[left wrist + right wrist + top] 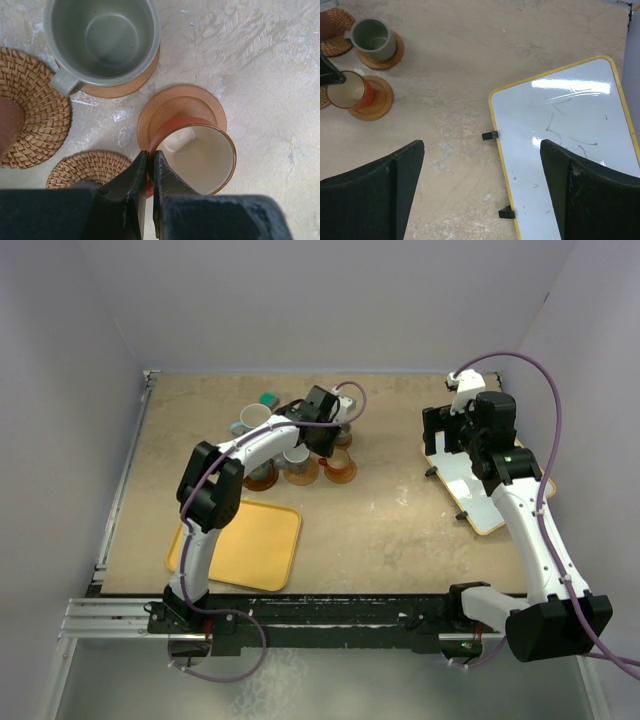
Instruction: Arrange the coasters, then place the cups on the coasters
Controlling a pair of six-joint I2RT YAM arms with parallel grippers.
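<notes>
My left gripper (150,156) is shut on the rim of the small orange cup (200,155), one finger inside the wall and one outside. The cup hangs over the near edge of an orange-brown coaster (182,106); whether it rests on it I cannot tell. Beyond, a grey-olive cup (102,40) stands on another brown coaster (127,86). The right wrist view shows the same pair at its top left: the orange cup (347,92) and the grey-olive cup (374,37). My right gripper (481,145) is open and holds nothing, above the table beside a whiteboard (565,145).
Two woven straw mats (35,85) (90,167) lie left of the coasters. In the top view, more mugs cluster around the left gripper (325,435), with a teal block (268,398) behind. A yellow tray (240,540) lies near the left arm's base.
</notes>
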